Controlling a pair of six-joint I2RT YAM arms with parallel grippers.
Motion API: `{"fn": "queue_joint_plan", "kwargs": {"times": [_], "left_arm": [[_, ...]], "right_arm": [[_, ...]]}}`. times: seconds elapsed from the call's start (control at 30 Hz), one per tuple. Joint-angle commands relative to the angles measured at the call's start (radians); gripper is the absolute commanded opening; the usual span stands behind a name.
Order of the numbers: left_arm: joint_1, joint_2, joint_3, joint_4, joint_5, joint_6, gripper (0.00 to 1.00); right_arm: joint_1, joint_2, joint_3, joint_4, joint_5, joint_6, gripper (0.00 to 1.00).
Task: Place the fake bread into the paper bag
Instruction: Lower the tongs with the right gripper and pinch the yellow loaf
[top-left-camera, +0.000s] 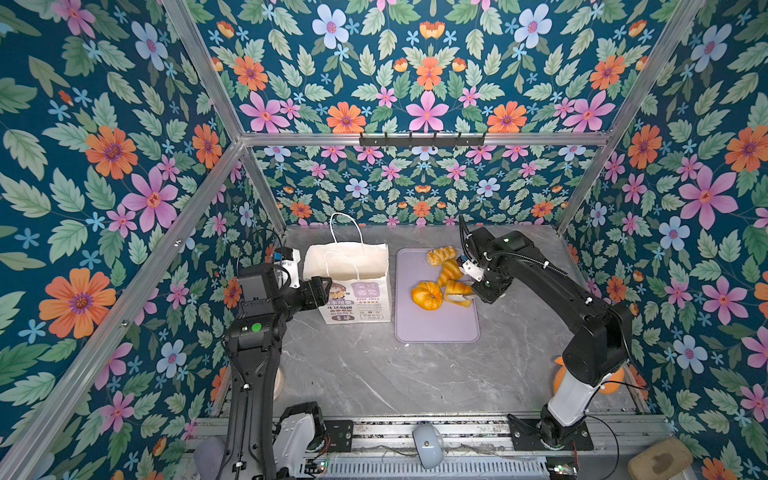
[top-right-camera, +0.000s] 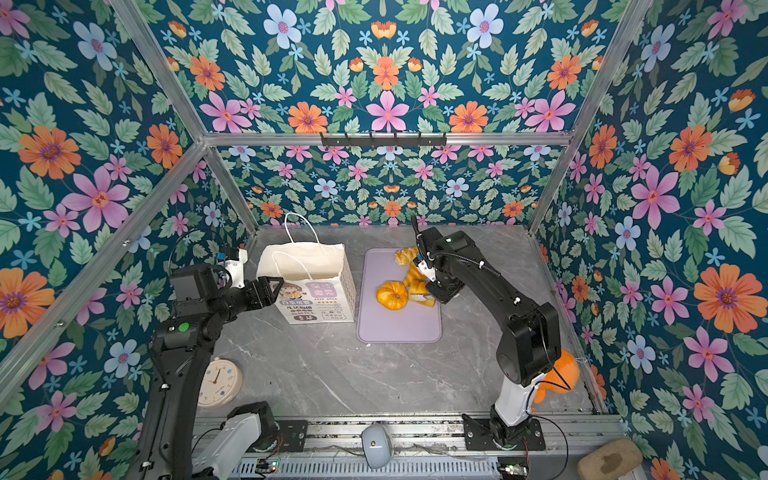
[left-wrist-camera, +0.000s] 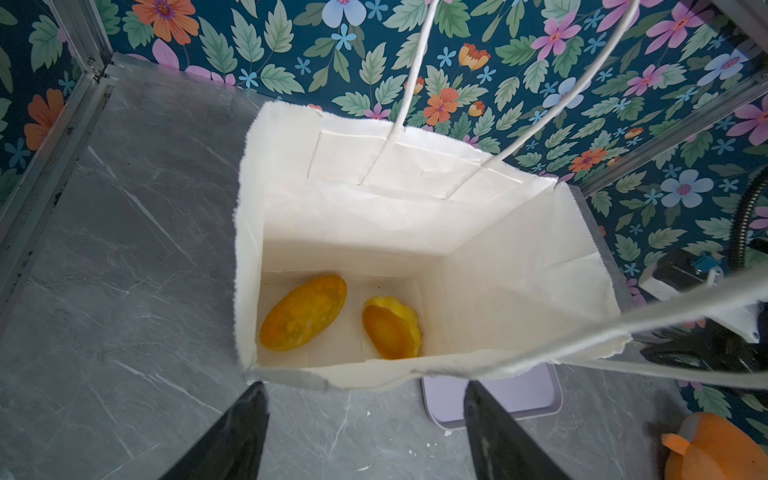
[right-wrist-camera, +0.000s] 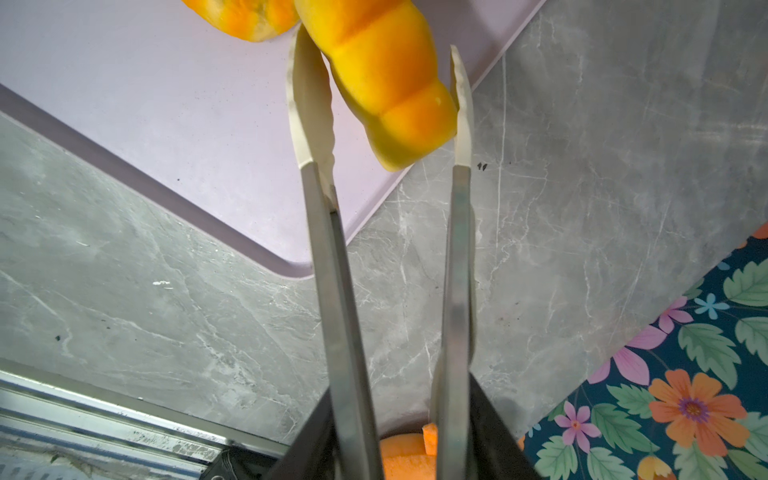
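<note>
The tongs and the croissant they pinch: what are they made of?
Tongs: arms look like brushed steel, grey with a dull sheen; the matte cream tips are probably silicone. Croissant: likely soft plastic or foam, given its glossy, painted-looking orange-yellow skin.

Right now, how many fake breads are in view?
6: oval roll, yellow piece in the paper bag; at the lilac tray, braided pastry, pumpkin bun, free croissant, held croissant in tongs.
</note>
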Motion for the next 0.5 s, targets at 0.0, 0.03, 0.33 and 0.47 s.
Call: {"fn": "queue_joint_plan", "kwargs": {"times": [0.0, 0.03, 0.33, 0.47], "left_arm": [[0.000, -0.001, 0.008, 0.021, -0.004, 0.003, 0.75], [0.000, -0.001, 0.008, 0.021, -0.004, 0.003, 0.75], [0.000, -0.003, 0.018, 0.015, -0.004, -0.001, 0.75], [0.000, -0.006, 0.021, 0.014, -0.003, -0.006, 0.75]], "right_arm": [[-0.001, 0.001, -0.004, 0.004, -0.021, -0.009, 0.41], [0.000, 0.002, -0.006, 0.004, -0.022, -0.009, 0.41], [0.000, -0.004, -0.002, -0.006, -0.039, -0.003, 0.33], [-0.001, -0.014, 0.006, -0.012, -0.049, 0.000, 0.29]]}}
